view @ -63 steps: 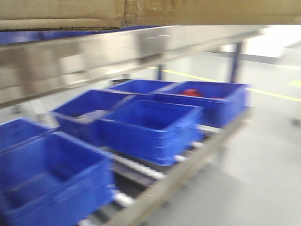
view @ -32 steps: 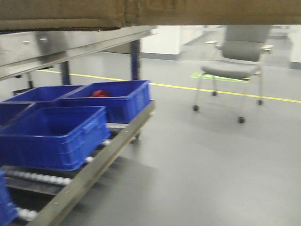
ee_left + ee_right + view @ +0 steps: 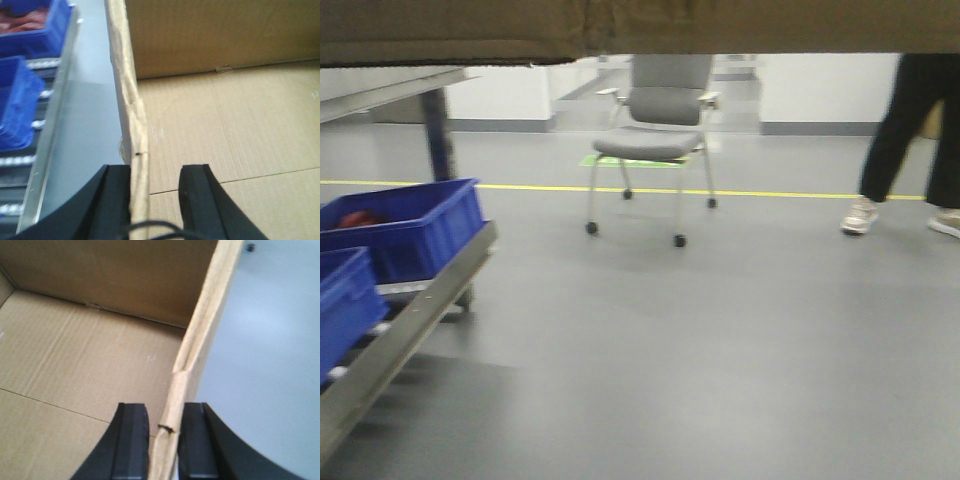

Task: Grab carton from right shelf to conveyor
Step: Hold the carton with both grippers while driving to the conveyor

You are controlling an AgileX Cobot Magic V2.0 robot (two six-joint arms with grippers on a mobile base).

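The carton [image 3: 720,25] is a brown cardboard box hanging across the top of the front view, above the floor. Its open inside fills both wrist views. My left gripper [image 3: 155,200] straddles the carton's [image 3: 225,125] left wall; the outer finger touches the wall and the inner one stands apart from it. My right gripper [image 3: 165,440] pinches the creased right wall of the carton [image 3: 75,340] between its black fingers. The right shelf [image 3: 390,90], shiny steel, sits at the far left edge of the front view. The conveyor is out of view.
Blue bins [image 3: 410,225] sit on the shelf's lower roller level, also seen as blue bins [image 3: 20,100] beside the left wall. A grey wheeled chair [image 3: 655,130] stands ahead on the grey floor. A person's legs [image 3: 910,130] are at the right, in front of a yellow line [image 3: 770,193].
The front view has swung right: shelf and blue bins slid to the left edge, and the chair and then a person came into view. The carton stays at the top.
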